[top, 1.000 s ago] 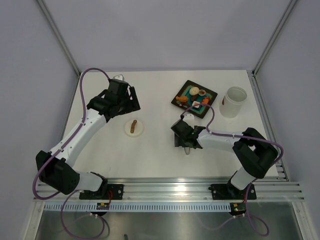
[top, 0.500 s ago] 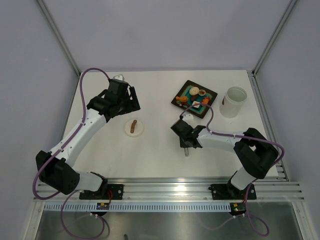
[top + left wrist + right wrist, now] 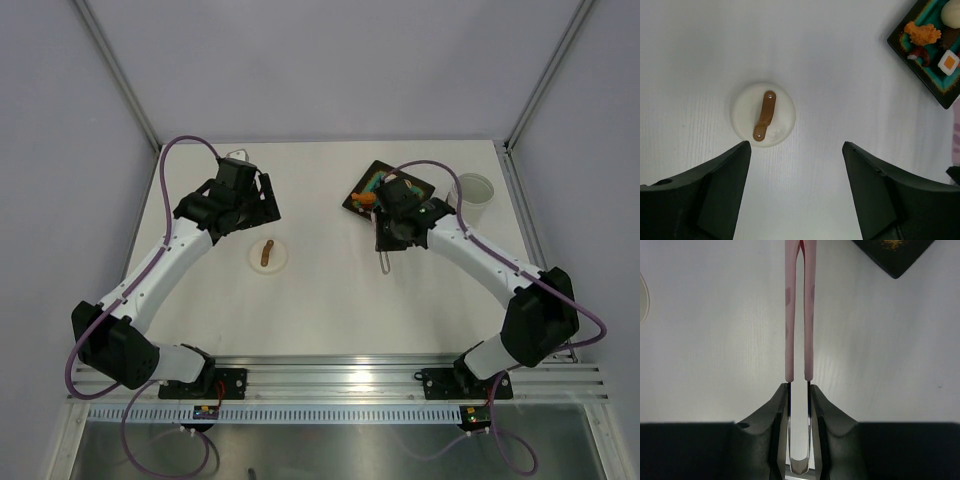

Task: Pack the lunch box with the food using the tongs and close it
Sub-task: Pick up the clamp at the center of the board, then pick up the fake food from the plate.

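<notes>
Gripping the tongs (image 3: 799,315) near their joined end, right tool (image 3: 799,390) is narrow, tongs running straight out fwd. Food (image 3: 922,34) sits on tray (image 3: 895,255), ahead-right of tongs, nearer right arm. Left tool (image 3: 795,150) wide, empty, above lid (image 3: 782,100).

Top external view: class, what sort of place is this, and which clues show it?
Most likely a robotics lab test cell: robot arms, left and right, bolted to a metal rail, plain grey walls, food pieces on a black tray.
</notes>
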You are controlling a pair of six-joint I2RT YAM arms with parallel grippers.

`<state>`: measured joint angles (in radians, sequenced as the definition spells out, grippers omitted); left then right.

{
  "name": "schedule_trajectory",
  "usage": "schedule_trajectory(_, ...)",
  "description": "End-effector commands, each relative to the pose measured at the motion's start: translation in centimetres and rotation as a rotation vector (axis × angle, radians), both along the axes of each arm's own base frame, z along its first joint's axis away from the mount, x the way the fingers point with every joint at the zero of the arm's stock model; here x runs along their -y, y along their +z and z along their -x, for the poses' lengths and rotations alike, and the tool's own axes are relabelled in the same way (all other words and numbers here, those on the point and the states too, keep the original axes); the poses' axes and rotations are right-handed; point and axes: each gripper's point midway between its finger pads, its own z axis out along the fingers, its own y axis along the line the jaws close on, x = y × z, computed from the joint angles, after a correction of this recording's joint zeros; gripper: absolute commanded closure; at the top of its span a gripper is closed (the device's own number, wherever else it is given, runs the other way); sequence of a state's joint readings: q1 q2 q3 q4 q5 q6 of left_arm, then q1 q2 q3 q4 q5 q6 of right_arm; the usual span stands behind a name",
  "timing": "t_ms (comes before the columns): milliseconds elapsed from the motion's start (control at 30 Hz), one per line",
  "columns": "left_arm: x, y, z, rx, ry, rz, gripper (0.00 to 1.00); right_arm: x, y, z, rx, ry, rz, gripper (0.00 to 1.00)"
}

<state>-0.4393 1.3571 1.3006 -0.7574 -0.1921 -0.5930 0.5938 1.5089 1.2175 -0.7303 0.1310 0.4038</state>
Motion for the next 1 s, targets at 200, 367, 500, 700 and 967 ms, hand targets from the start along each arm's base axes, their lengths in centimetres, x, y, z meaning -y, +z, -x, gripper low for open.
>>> schedule_trajectory(200,-0.2,1.9,-0.6,0.073,0.000,0.003,0.21,3.8,2.4,-0.6,-0.142,-0.005,0.036,0.78)
schedule_trajectory(367,-0.2,1.8,-0.5,0.068,-0.004,0.003,0.21,4.5,2.0,-2.1,-0.168,-0.036,0.020,0.73)
schedule_trajectory(500,-0.4,1.7,-0.4,0.068,0.002,-0.002,0.21,4.8,1.3,-2.8,-0.189,-0.052,0.028,0.69)
schedule_trajectory(700,-0.4,1.6,-0.5,0.067,0.002,-0.002,0.21,4.8,0.9,-3.7,-0.199,-0.069,0.027,0.60)
schedule_trajectory(967,-0.3,1.7,-0.5,0.068,0.000,-0.004,0.21,4.8,0.3,-5.8,-0.206,-0.105,0.020,0.59)
